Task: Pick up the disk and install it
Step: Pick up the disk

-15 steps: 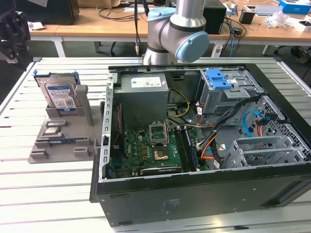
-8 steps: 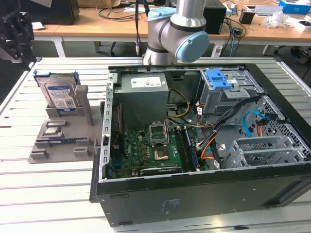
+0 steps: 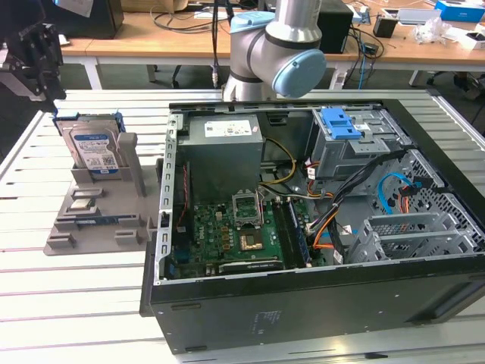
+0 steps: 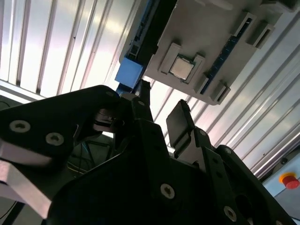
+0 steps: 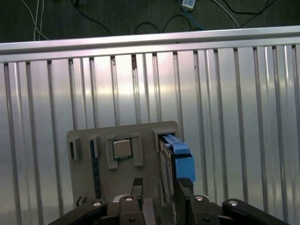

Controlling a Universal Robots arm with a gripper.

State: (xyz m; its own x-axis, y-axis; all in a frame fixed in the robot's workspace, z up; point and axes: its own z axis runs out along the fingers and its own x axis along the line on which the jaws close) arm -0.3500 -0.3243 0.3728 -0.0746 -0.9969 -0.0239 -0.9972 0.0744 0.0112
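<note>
One disk (image 3: 92,148) stands upright in one grey holder (image 3: 98,220), to the exterior view's left of the one open computer case (image 3: 303,303). One gripper (image 5: 161,185) hangs above the disk, its two fingers (image 4: 178,117) spread wide, gripping nothing. One square chip (image 5: 123,149) sits in the holder beside the disk.
</note>
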